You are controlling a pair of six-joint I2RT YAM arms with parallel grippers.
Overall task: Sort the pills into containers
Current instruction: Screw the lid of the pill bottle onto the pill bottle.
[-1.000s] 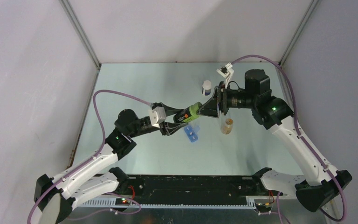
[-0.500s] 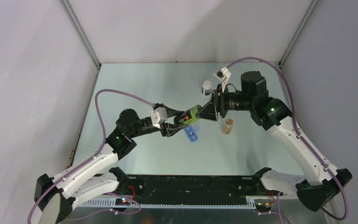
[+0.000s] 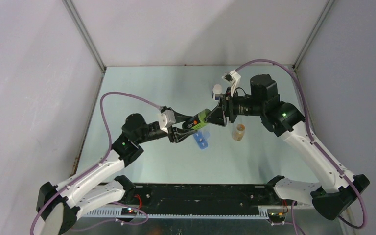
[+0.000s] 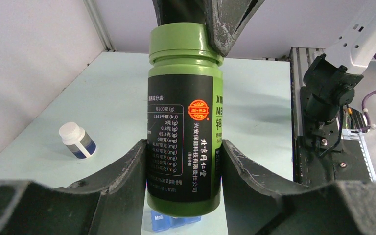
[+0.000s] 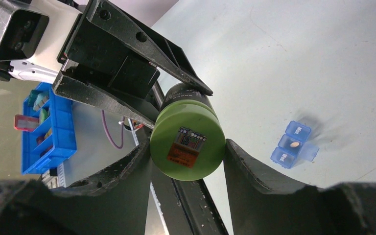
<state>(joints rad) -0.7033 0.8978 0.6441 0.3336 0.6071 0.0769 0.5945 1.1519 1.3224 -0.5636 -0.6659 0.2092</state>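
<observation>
— Where's the green bottle (image 3: pixel 199 119) now?

— Up in the air, lying nearly on its side over the blue pill organiser (image 3: pixel 202 140); the left gripper (image 4: pixel 183 166) has the body clamped between its fingers, and the right gripper (image 5: pixel 188 161) is closed round the cap (image 4: pixel 178 41).

— What worries you?

— If the left grip is too light, I'd guess the whole bottle turns with the cap and nothing opens; if the cap comes off suddenly at that tilt, pills could pour out over the table (image 3: pixel 152 88); a dropped bottle would land on the organiser, which shows one whitish pill (image 5: pixel 293 145) in a cell.

— Anything else close by?

— A clear vial (image 3: pixel 238 132) stands just beside the organiser, under the right arm; a white bottle (image 3: pixel 217 90) sits further back.

— And the room?

— A pale, slightly glossy tabletop; plain grey walls on three sides.
</observation>
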